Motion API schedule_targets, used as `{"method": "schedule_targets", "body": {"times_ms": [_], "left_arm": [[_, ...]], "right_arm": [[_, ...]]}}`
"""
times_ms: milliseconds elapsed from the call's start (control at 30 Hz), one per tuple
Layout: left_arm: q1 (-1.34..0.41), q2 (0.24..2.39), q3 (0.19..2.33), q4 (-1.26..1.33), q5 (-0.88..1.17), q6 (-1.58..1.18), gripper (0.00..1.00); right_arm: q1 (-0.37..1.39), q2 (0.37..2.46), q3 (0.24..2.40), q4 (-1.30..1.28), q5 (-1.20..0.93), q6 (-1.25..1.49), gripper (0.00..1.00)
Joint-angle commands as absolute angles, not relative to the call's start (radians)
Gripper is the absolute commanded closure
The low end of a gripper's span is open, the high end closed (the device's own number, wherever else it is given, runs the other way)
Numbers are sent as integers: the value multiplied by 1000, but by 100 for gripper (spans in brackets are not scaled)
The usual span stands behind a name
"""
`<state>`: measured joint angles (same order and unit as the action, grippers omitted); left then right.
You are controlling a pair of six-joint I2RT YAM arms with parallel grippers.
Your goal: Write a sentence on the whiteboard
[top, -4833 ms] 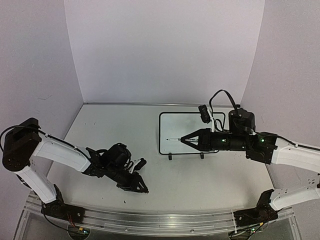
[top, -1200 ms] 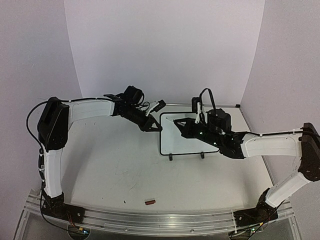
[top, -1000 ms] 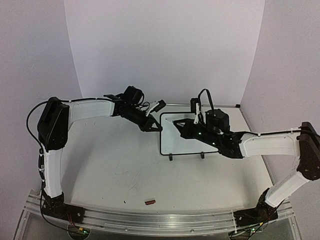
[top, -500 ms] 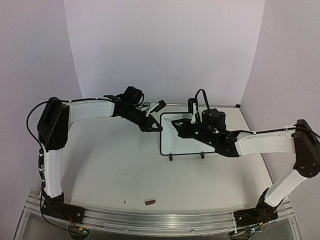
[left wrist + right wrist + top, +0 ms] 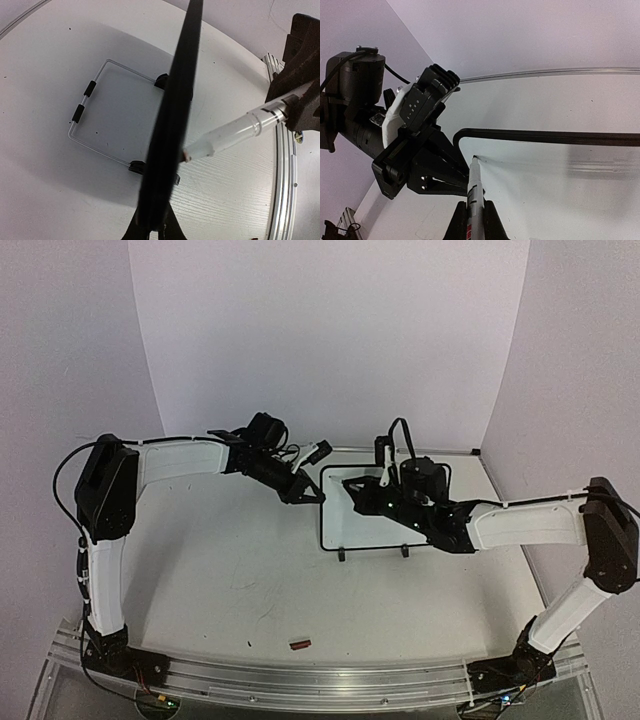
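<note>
Right gripper (image 5: 352, 487), pinching the marker (image 5: 474, 187), has crept to the top-left corner of the whiteboard (image 5: 375, 532); left gripper (image 5: 303, 492) clamps its edge; writing looks imminent.

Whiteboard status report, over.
Left gripper shut on whiteboard edge. Right gripper shut on marker, tip at its far-left corner. No writing visible. Red scrap lies well clear.

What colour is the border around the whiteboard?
Black: a thin border around the white whiteboard. It shows best in the right wrist view.
</note>
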<state>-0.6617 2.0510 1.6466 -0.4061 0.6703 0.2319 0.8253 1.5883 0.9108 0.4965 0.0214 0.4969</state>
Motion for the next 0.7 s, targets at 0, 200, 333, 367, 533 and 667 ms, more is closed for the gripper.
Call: {"method": "schedule_targets", "body": {"times_ms": [0,200,333,367,533,667], "left_arm": [[-659,2035,1631,-399,624,249,100],[-660,2033,1631,-400,623,251,100],[-661,2032,1628,-400,621,251,100],[-661,2031,1628,-400,621,251,100],[-662,2031,1628,-402,620,253,100],[-664,2031,1629,-402,618,254,100]], "right_arm": [[830,1595,938,517,77,494,100],[832,1575,915,528,122,500,100],[832,1560,899,528,153,506,100],[832,1556,894,528,162,508,100],[831,1527,867,528,199,511,100],[832,1511,856,527,207,507,100]]}}
